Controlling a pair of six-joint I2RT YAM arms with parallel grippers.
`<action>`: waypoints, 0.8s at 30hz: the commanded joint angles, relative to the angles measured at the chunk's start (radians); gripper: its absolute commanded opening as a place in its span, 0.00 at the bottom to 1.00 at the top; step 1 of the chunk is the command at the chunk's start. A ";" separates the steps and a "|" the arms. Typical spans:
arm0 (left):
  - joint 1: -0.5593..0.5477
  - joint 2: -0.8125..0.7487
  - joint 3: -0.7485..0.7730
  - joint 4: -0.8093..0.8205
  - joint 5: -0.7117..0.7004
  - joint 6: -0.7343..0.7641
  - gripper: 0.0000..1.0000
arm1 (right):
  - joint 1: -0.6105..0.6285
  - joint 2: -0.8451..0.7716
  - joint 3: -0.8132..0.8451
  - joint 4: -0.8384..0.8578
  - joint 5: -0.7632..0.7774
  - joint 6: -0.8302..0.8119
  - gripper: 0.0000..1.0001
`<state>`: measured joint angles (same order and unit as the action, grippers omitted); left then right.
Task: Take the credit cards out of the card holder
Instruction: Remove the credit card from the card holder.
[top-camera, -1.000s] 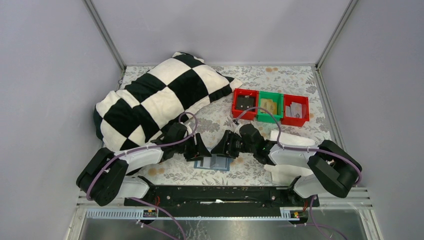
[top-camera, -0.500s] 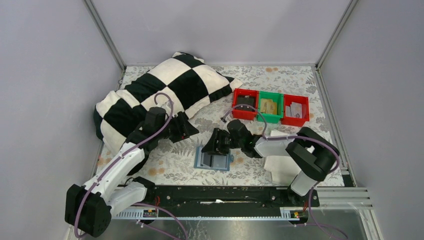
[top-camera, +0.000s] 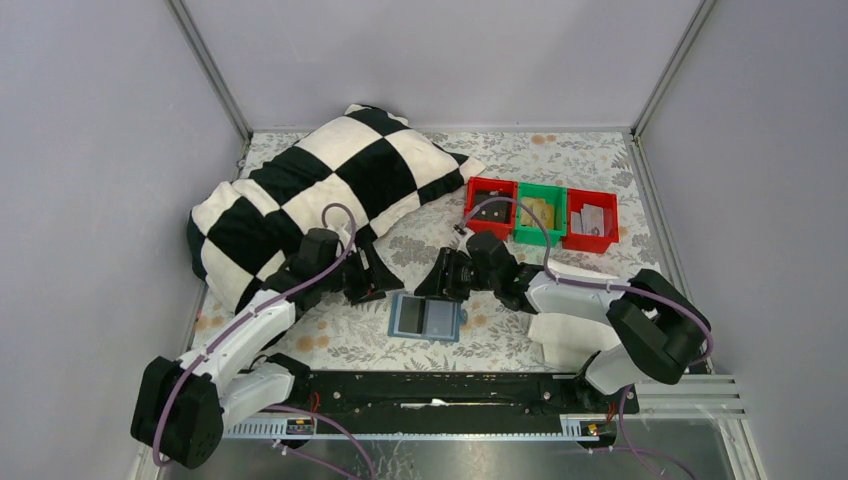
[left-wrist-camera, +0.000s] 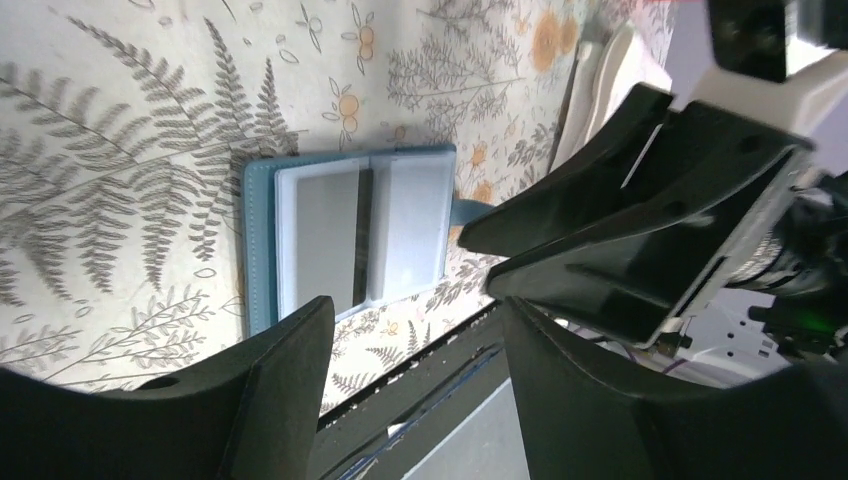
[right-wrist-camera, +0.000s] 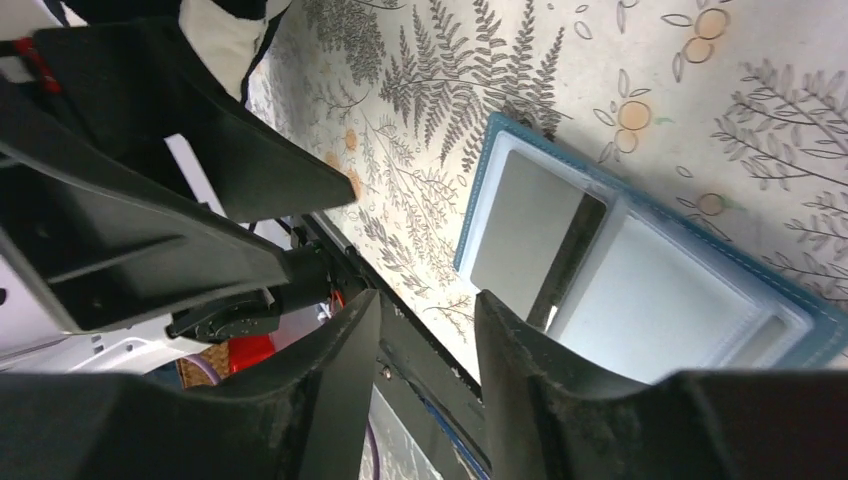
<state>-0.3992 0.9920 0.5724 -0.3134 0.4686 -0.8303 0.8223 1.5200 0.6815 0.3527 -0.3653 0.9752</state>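
The teal-blue card holder (top-camera: 426, 316) lies open and flat on the floral cloth, showing one darker grey and one lighter grey panel. No loose card shows. My left gripper (top-camera: 383, 288) is open and empty just left of and behind it. My right gripper (top-camera: 441, 282) is open and empty just behind its right half. In the left wrist view the holder (left-wrist-camera: 350, 235) lies beyond my open left gripper (left-wrist-camera: 418, 305), with the right gripper's fingers (left-wrist-camera: 620, 230) to its right. In the right wrist view the holder (right-wrist-camera: 640, 270) lies right of my open right gripper (right-wrist-camera: 428, 297).
A black-and-white checked pillow (top-camera: 320, 190) fills the back left. A row of red (top-camera: 490, 208), green (top-camera: 540, 213) and red (top-camera: 590, 220) bins holding small items stands at the back right. A white folded sheet (top-camera: 560, 340) lies under the right arm. The black rail (top-camera: 440, 390) runs along the near edge.
The card holder has gone from propped partly open to lying flat. The left gripper swung away, then came back beside it. The right gripper has drawn back slightly.
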 joint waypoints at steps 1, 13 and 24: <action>-0.030 0.062 -0.055 0.187 0.120 -0.056 0.67 | -0.011 -0.029 -0.032 -0.080 0.034 -0.021 0.44; -0.075 0.246 -0.155 0.404 0.128 -0.111 0.66 | -0.007 0.103 -0.061 0.092 -0.059 0.084 0.36; -0.075 0.350 -0.176 0.411 0.086 -0.072 0.65 | -0.004 0.176 -0.038 -0.025 0.023 0.111 0.32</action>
<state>-0.4725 1.3083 0.4088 0.0517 0.5728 -0.9318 0.8124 1.6863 0.6155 0.4194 -0.4061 1.0737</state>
